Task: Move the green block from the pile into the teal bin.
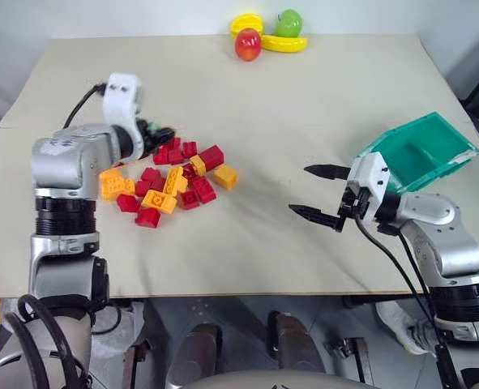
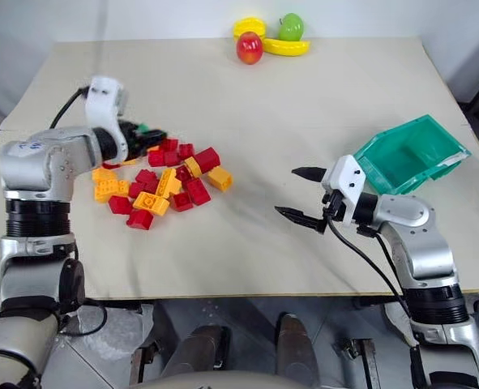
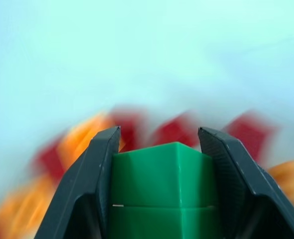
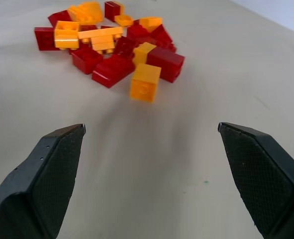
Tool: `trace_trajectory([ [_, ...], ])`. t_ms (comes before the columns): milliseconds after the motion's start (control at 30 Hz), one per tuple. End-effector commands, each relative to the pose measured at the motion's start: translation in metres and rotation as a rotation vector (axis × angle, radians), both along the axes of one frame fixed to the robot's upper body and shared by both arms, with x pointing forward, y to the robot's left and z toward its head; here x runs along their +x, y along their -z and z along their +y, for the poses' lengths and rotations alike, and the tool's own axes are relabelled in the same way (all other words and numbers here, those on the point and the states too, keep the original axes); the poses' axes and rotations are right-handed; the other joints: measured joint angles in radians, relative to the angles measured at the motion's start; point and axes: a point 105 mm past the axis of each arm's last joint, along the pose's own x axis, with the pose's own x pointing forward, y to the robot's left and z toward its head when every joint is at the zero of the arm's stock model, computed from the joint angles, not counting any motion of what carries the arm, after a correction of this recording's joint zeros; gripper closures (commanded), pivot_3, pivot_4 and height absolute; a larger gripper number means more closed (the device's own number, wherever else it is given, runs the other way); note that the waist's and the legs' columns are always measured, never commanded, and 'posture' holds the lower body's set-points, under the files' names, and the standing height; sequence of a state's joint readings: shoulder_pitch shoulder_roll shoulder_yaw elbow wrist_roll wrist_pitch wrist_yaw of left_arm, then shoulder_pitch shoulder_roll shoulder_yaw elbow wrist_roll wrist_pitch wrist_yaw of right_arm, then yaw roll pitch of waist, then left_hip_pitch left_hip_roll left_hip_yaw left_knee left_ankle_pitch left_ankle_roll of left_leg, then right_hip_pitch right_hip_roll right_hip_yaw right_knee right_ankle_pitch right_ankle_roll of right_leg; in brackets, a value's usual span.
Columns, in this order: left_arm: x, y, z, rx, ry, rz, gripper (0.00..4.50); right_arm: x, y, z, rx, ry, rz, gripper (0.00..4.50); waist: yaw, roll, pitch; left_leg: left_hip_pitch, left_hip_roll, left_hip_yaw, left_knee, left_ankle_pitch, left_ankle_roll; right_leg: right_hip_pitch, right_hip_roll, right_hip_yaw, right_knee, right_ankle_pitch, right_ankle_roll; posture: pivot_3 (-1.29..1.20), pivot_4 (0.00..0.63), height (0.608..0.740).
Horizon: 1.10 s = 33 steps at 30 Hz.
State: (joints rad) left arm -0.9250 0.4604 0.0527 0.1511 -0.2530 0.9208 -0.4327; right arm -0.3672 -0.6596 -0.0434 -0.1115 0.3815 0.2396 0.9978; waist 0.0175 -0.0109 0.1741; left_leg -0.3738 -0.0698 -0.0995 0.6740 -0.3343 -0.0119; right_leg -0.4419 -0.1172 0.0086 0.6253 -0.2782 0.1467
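Right gripper (image 1: 318,194): nearest to us on the right side of the table, we see its two black fingers spread wide with nothing between them, pointing across bare tabletop toward the pile.
Table (image 1: 288,130): we see a pale beige top carrying everything.
Left gripper (image 3: 159,144): we see its fingers pinching the green block, one black pad flat against each side.
Green block (image 3: 161,189): it sits squarely between the left fingers, held just above the far left edge of the pile; in the head views we make out only a sliver of green at the fingertips (image 2: 144,128).
Pile (image 1: 170,180): red and orange-yellow studded bricks lie loose on the left half of the table, beneath and just right of the left gripper.
Teal bin (image 1: 421,150): it stands at the table's right edge, tilted, just behind the right gripper and well apart from the green block.
Toy fruit (image 1: 267,34): at the far edge we see a red piece, a green apple and yellow pieces clustered together.
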Motion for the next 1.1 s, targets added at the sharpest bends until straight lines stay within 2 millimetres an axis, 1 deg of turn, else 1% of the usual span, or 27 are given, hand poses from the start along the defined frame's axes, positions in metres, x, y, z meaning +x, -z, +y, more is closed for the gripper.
trace_trajectory([
  [33, -0.017, 0.003, -0.068, 0.061, 0.294, -0.107, 2.31, 0.001, -0.014, -0.016, -0.004, 0.065, -0.073, 0.00, 0.007, 0.000, 0.000, 0.000, -0.001, 0.000, 0.002, 0.000, 0.001, 0.001, 0.000, 0.000, -0.001, 0.000, 0.000, 0.00, 0.150, 0.740],
  [133, -0.028, 0.015, -0.109, 0.063, 0.466, -0.175, 2.31, 0.002, -0.014, -0.029, -0.012, 0.122, -0.095, 0.00, 0.006, 0.000, 0.000, 0.000, -0.001, 0.001, 0.002, 0.000, 0.001, 0.001, 0.000, 0.000, -0.003, 0.000, 0.001, 0.00, 0.150, 0.740],
  [200, -0.039, 0.027, -0.141, 0.050, 0.606, -0.193, 2.31, 0.001, -0.013, -0.042, -0.027, 0.171, -0.107, 0.00, 0.005, 0.000, 0.000, 0.000, -0.001, 0.001, 0.002, 0.000, 0.001, 0.001, 0.001, 0.000, -0.003, 0.000, 0.001, 0.00, 0.150, 0.740],
  [267, -0.045, 0.037, -0.162, 0.040, 0.697, -0.189, 2.31, -0.002, -0.012, -0.051, -0.042, 0.203, -0.117, 0.00, 0.008, 0.000, 0.000, 0.000, -0.001, 0.002, 0.002, 0.000, 0.001, 0.001, 0.001, 0.001, -0.003, 0.000, 0.001, 0.00, 0.150, 0.740],
  [333, -0.049, 0.050, -0.175, 0.082, 0.774, -0.180, 2.31, -0.008, -0.011, -0.059, -0.057, 0.230, -0.119, 0.00, 0.007, 0.000, 0.000, 0.000, -0.001, 0.003, 0.003, 0.000, 0.001, 0.001, 0.001, 0.001, -0.003, 0.000, 0.001, 0.00, 0.150, 0.740],
  [367, -0.051, 0.057, -0.179, 0.118, 0.811, -0.173, 1.96, -0.012, -0.011, -0.062, -0.061, 0.242, -0.122, 0.00, 0.007, 0.000, 0.000, 0.000, -0.002, 0.003, 0.004, -0.001, 0.001, 0.001, 0.001, 0.001, -0.003, 0.000, 0.001, 0.00, 0.150, 0.740],
  [400, -0.052, 0.061, -0.181, 0.118, 0.837, -0.145, 1.58, -0.015, -0.010, -0.063, -0.062, 0.252, -0.123, 0.00, 0.005, 0.000, 0.000, 0.000, -0.002, 0.004, 0.004, -0.001, 0.002, 0.001, 0.001, 0.001, -0.003, 0.001, 0.001, 0.00, 0.150, 0.740],
  [433, -0.052, 0.063, -0.182, 0.115, 0.847, -0.125, 1.32, -0.018, -0.010, -0.064, -0.060, 0.260, -0.125, 0.00, 0.004, 0.000, 0.000, 0.000, -0.001, 0.004, 0.004, -0.001, 0.002, 0.001, 0.001, 0.001, -0.003, 0.001, 0.001, 0.00, 0.150, 0.740],
  [567, -0.048, 0.065, -0.181, 0.128, 0.861, -0.115, 0.10, -0.031, -0.008, -0.065, -0.054, 0.275, -0.108, 0.00, 0.005, 0.000, 0.000, 0.001, -0.001, 0.005, 0.005, -0.001, 0.002, 0.001, 0.001, 0.003, 0.000, 0.001, 0.001, 0.00, 0.150, 0.740],
  [667, -0.047, 0.064, -0.177, 0.132, 0.879, -0.117, 0.04, -0.041, -0.007, -0.066, -0.052, 0.268, -0.080, 0.00, 0.008, 0.000, 0.000, 0.002, -0.002, 0.005, 0.007, -0.001, 0.003, 0.003, 0.001, 0.003, 0.000, 0.001, 0.002, 0.00, 0.150, 0.740],
  [800, -0.044, 0.055, -0.166, 0.143, 0.890, -0.159, 0.04, -0.056, -0.007, -0.066, -0.057, 0.233, -0.020, 0.00, 0.009, 0.000, 0.000, 0.002, -0.002, 0.004, 0.007, -0.001, 0.004, 0.004, 0.001, 0.003, -0.001, 0.001, 0.003, 0.00, 0.150, 0.740],
  [867, -0.039, 0.045, -0.151, 0.140, 0.876, -0.207, 0.04, -0.066, -0.005, -0.069, -0.076, 0.197, 0.041, 0.00, 0.009, 0.000, 0.001, 0.002, -0.002, 0.004, 0.007, -0.001, 0.004, 0.004, 0.001, 0.003, -0.002, 0.002, 0.003, 0.00, 0.150, 0.740],
  [967, -0.035, 0.030, -0.121, 0.122, 0.872, -0.271, 0.04, -0.079, -0.005, -0.077, -0.128, 0.192, 0.106, 0.00, 0.006, 0.000, 0.001, 0.002, -0.002, 0.004, 0.007, -0.001, 0.004, 0.004, 0.001, 0.003, -0.002, 0.002, 0.003, 0.00, 0.150, 0.740],
  [1033, -0.039, 0.028, -0.103, 0.119, 0.906, -0.278, 0.04, -0.086, -0.005, -0.081, -0.167, 0.202, 0.132, 0.00, 0.005, 0.000, 0.001, 0.003, -0.001, 0.004, 0.006, -0.001, 0.004, 0.004, 0.002, 0.003, -0.002, 0.002, 0.003, 0.00, 0.150, 0.740],
  [1100, -0.048, 0.030, -0.086, 0.126, 0.970, -0.283, 0.04, -0.093, -0.003, -0.084, -0.215, 0.208, 0.150, 0.00, 0.008, 0.000, 0.001, 0.003, -0.001, 0.004, 0.006, -0.001, 0.004, 0.005, 0.002, 0.003, -0.002, 0.002, 0.003, 0.00, 0.150, 0.740],
])
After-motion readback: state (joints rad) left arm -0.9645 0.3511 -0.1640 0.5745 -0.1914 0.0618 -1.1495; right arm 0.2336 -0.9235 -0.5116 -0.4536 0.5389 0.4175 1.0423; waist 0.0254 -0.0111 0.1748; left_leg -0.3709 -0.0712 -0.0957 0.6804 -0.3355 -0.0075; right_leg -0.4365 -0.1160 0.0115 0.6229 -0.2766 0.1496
